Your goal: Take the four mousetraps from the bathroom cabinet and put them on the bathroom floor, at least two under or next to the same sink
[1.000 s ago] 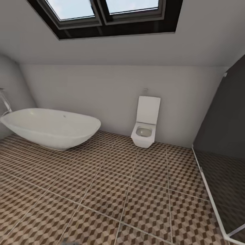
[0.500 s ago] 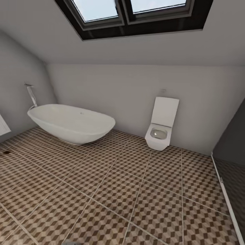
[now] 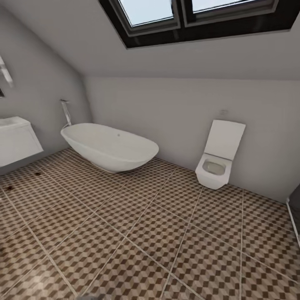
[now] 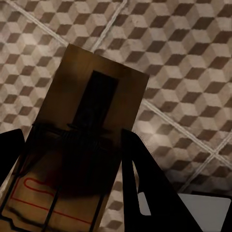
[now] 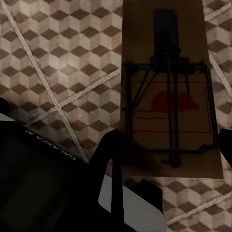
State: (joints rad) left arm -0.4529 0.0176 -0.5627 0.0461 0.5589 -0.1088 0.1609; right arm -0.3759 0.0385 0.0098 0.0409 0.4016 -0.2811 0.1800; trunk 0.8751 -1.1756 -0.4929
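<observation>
Tan mousetraps sit clamped in both pincers, left (image 4: 67,159) and right (image 5: 169,145), above the cube-patterned floor (image 3: 137,233).

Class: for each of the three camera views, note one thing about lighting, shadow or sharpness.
Head view: evenly lit, skylight bright, floor tiles soft. Left wrist view: mousetrap heavily shadowed, dark fingers. Right wrist view: mousetrap dim, red mark readable.

A white bathtub (image 3: 110,146) and toilet (image 3: 216,160) stand on the cube-patterned bathroom floor (image 3: 137,233).
</observation>
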